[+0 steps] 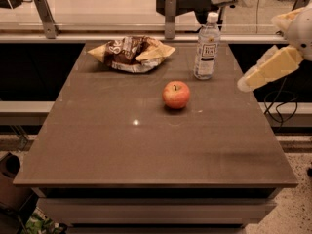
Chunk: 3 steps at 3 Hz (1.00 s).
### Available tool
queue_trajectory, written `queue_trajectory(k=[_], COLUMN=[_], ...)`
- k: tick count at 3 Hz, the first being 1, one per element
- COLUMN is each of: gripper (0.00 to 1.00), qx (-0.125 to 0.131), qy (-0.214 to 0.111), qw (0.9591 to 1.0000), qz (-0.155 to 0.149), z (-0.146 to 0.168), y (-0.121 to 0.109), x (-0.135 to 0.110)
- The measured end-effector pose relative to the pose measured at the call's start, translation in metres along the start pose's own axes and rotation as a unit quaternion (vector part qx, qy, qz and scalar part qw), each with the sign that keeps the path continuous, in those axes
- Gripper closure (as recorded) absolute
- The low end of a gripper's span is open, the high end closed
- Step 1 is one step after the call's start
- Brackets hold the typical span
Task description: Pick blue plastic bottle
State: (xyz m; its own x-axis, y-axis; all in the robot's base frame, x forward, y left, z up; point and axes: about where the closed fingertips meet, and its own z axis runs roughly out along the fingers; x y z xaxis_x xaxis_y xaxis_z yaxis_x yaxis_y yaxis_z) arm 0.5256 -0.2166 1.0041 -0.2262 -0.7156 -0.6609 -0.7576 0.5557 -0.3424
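The blue plastic bottle (206, 47) is a slim clear bottle with a white cap and a white label with dark print. It stands upright at the back right of the brown table (146, 145). My gripper (249, 81) is pale yellow and comes in from the right edge of the view. It hangs above the table's right edge, to the right of the bottle and a little nearer the camera. It is apart from the bottle and holds nothing that I can see.
A red apple (176, 94) sits mid-table, in front and left of the bottle. A crumpled chip bag (131, 53) lies at the back left. A rail with metal posts (169, 16) runs behind the table. Cables (278, 108) hang at the right.
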Motion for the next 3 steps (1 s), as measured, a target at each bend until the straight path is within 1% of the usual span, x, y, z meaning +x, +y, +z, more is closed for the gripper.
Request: queue_trajectory(k=[1,2,3], gripper=[0.0,0.0,0.0], qx=[-0.012,-0.01,-0.001], qy=[-0.033,-0.057,-0.079], qw=[0.9992,0.9976,0.9957], qz=[0.02,0.037,0.048], z=[0.022,0.04,0.051], y=[0.001,-0.011,-0.038], x=[-0.003,-0.002,0.003])
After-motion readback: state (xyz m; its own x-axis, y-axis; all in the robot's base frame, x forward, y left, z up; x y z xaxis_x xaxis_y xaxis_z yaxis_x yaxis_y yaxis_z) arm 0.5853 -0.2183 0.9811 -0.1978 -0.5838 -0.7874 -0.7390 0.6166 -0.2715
